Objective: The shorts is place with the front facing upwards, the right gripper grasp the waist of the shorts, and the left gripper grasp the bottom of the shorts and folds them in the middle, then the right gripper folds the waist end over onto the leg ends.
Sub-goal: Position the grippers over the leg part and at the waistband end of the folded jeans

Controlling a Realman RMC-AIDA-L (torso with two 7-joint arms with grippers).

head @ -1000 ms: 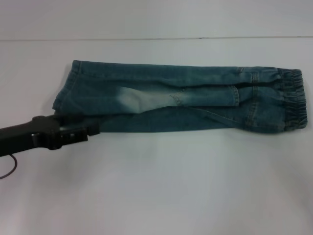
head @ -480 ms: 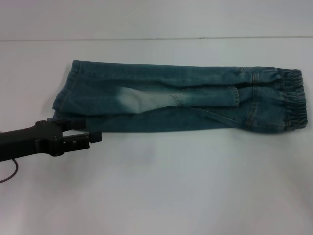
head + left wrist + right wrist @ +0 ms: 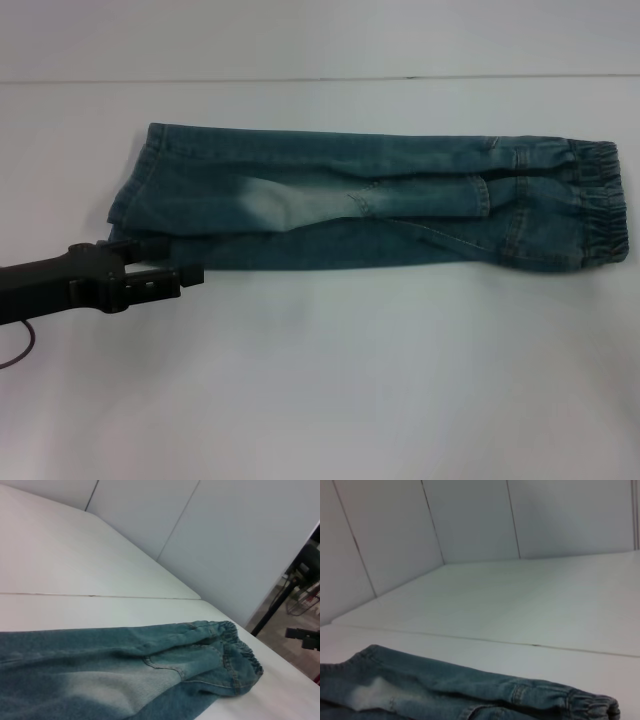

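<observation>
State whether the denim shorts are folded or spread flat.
Folded once lengthwise: the denim shorts lie as one narrow strip, legs stacked, elastic waistband doubled at the right end.

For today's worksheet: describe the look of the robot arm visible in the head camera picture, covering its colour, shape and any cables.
The left gripper and its arm are matte black. The arm is a thick, blocky bar narrowing to short, squared fingers. A thin dark cable loops beneath it. No markings are legible. The right arm is not in view.

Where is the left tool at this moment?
In the head view the left tool sits at the table's left side, at the near corner of the denim shorts, by their leg-hem end, opposite the elastic waistband.
</observation>
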